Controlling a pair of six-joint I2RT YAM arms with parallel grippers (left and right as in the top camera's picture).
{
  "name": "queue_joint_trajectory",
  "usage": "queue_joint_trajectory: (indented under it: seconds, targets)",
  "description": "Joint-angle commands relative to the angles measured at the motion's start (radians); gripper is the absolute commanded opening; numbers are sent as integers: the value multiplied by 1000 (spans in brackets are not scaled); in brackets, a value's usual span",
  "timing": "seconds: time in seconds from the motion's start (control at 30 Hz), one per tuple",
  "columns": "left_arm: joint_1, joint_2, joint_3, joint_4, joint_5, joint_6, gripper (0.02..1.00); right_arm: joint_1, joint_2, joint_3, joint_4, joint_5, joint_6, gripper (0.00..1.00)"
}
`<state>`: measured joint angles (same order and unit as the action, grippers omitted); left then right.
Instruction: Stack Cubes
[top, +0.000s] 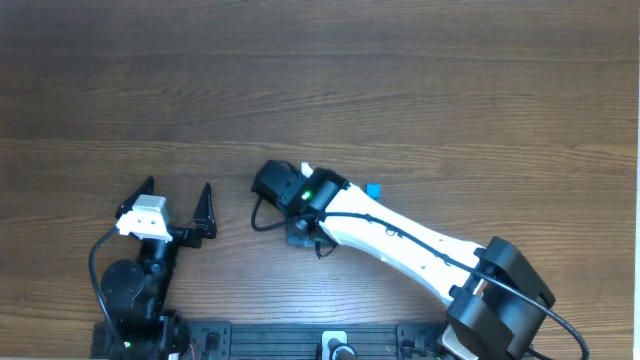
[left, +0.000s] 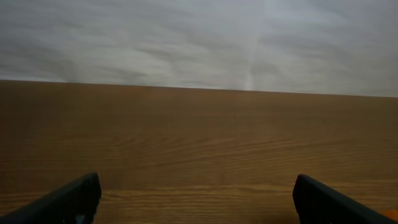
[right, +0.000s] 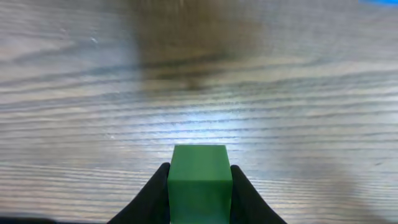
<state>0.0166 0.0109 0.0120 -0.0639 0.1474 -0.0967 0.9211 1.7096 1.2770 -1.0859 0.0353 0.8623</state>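
A green cube (right: 199, 190) sits between the fingers of my right gripper (right: 199, 169), which is shut on it, close above the wooden table (right: 93, 93). From above, the right arm reaches across to the table's middle, with its gripper (top: 298, 230) pointing down. A small part of a blue cube (top: 374, 189) shows just behind the right arm, and a blue sliver (right: 380, 2) of it appears in the right wrist view. My left gripper (top: 175, 198) stands open at the left near the front edge, with nothing between its fingers (left: 71, 199).
Bare wood table (top: 320, 80) stretches across the back and both sides. An orange sliver (left: 392, 215) shows at the edge of the left wrist view. A pale wall (left: 199, 37) rises behind the table's far edge.
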Motion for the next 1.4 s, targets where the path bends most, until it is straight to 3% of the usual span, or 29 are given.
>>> queue_joint_trajectory:
  seconds: [0.03, 0.57, 1.4]
  targets:
    - [6, -8, -6, 1, 13, 14, 998, -49, -23, 98, -40, 53, -87, 176]
    - [6, -8, -6, 1, 13, 14, 993, -185, 109, 333, -92, 71, -293, 176]
    - [6, -8, -6, 1, 13, 14, 1000, -204, 240, 369, -109, 9, -296, 176]
